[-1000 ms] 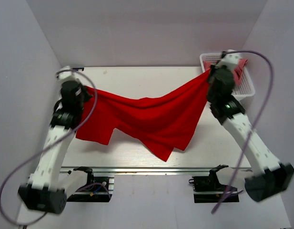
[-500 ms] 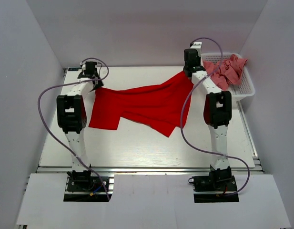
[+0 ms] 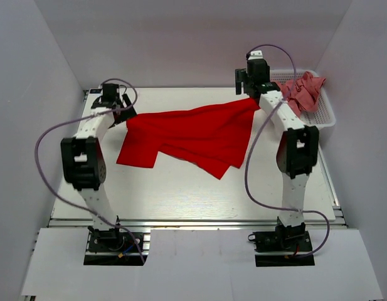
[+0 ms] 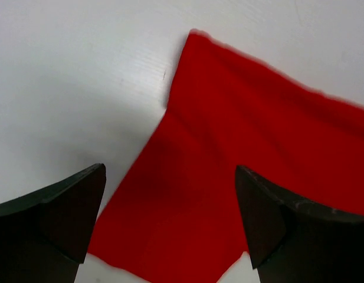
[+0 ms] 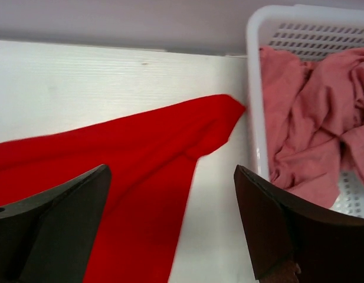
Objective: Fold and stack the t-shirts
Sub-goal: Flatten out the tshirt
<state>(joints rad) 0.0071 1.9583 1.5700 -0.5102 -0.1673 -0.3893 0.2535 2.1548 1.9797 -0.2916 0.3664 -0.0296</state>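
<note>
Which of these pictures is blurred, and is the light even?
Top view: sharp and evenly lit, no glare on the red shirt. Left wrist view: the shirt's far edge is smeared, and the near fingers are dark and soft. Right wrist view: the shirt's edge is slightly soft, the basket fairly clear.

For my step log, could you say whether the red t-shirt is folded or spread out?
Spread out, not neatly folded: the red t-shirt lies across the table, rumpled, layers overlapping at its near edge.
</note>
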